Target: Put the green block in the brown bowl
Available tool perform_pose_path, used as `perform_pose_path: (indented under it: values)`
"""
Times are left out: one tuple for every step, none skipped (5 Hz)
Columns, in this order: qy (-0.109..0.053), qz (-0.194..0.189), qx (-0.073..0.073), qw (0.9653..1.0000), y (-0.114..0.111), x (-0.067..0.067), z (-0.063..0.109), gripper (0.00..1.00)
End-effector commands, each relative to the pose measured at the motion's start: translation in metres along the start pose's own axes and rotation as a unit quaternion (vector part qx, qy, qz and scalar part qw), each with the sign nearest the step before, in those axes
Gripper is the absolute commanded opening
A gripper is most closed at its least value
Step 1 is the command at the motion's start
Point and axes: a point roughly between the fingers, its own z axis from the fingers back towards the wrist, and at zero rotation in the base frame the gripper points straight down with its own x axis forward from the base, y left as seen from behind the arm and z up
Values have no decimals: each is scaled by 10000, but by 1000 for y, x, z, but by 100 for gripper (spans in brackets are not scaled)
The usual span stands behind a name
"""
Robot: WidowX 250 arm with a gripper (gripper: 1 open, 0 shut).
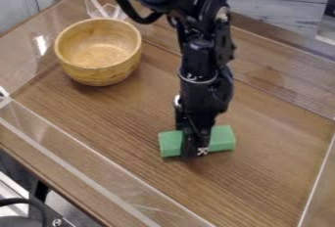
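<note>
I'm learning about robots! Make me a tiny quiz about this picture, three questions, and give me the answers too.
1. True or false: the green block is inside the brown bowl.
2. Which is closed around the block: (a) a person's hand, (b) the end effector, (c) a pair of tongs?
3. Fill in the blank: the block and the bowl both rest on a brown wooden ____.

Key: 1. False, it is away from the bowl, at the end effector. 2. b. 3. Table.
</note>
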Motion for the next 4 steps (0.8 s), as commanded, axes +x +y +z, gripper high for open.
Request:
perform_pose_path:
  values:
    - [-231,146,139,9995,7,5,16,0]
    - [-149,333,80,9993,7,2,25,0]
    - [-63,606,29,9981,8,-1,40,0]
    - [-22,1159,76,9932,9,-5,72,0]
